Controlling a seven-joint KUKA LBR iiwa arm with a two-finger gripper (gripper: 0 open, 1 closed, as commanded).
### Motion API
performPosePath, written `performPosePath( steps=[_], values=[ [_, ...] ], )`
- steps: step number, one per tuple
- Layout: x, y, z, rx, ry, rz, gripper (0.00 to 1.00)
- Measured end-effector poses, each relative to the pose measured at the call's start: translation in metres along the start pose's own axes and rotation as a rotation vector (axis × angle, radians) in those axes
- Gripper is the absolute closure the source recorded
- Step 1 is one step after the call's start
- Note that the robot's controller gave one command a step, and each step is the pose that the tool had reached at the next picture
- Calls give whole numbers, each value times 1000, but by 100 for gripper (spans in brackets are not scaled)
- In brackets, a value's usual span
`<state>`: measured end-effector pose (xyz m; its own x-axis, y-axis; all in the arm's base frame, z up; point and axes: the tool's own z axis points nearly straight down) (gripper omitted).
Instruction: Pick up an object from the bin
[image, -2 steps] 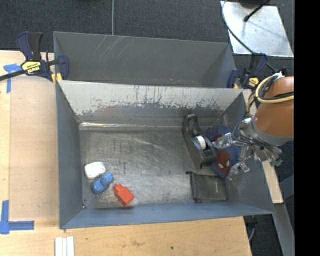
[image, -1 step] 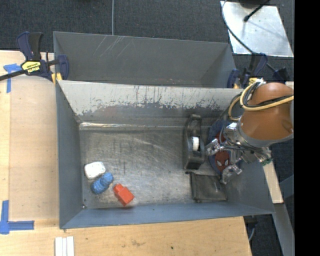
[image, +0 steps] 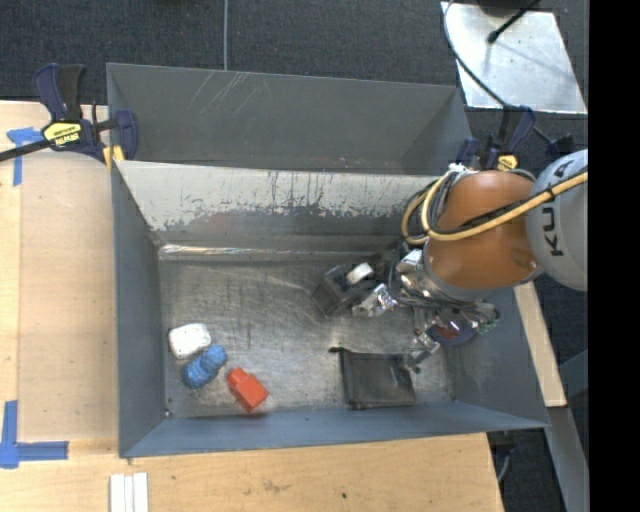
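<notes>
My gripper (image: 419, 348) hangs low at the right side of the bin, under the arm's wrist. Just below and left of it a flat black pouch-like thing (image: 375, 379) lies against the bin's front wall, with the gripper over its upper right corner. I cannot tell whether they touch. To the gripper's upper left a dark grey object with a white end (image: 341, 284) rests on the bin floor. Nothing shows as held.
In the front left corner lie a white rounded object (image: 188, 340), a blue lumpy object (image: 203, 368) and a red block (image: 247, 389), close together. The arm's orange cover with yellow cables hides the bin's right side.
</notes>
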<state>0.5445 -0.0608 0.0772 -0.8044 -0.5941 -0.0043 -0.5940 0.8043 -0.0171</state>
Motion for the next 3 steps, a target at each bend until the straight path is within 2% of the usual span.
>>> performPosePath(
  steps=[1, 2, 3],
  values=[
    [-3, 2, -1, -5, -9, 2, 100],
    [-6, -2, -72, -9, -5, 6, 100],
    [-8, -4, -126, -10, -4, 9, 100]
  ],
)
